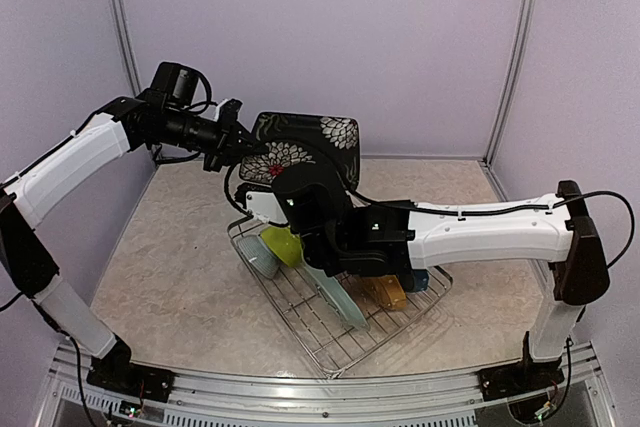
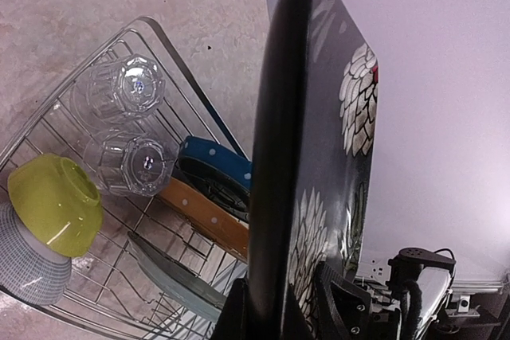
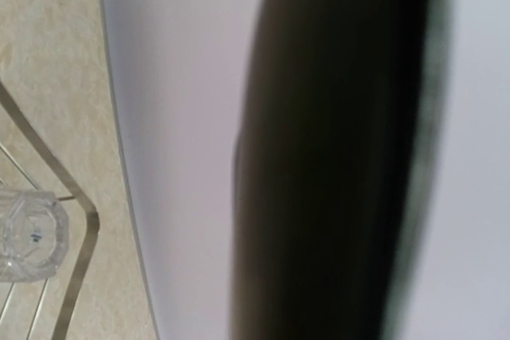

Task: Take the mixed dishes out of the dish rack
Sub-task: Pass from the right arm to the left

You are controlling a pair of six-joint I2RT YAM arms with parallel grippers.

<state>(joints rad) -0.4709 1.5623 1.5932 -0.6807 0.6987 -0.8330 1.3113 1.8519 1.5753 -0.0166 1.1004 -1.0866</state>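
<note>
Gripped black square plate [image 1: 312, 139] upright over dish rack [image 1: 308, 333] with left end effector [image 1: 248, 148] clamped on side edge, right end effector [image 1: 283, 183] clamped on lower edge.

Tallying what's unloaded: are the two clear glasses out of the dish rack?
No, both clear glasses lie inside the dish rack beside the lime bowl.

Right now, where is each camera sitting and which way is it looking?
Top external: above and behind, looking down on the dish rack; left arm and right arm meet at the black square plate.
Left wrist: beside the plate's edge, facing down onto two glasses; the left gripper clamps the plate.
Right wrist: close against the plate's blurred edge; no fingers discernible.
Shared: all three see the plate and rack.
</note>
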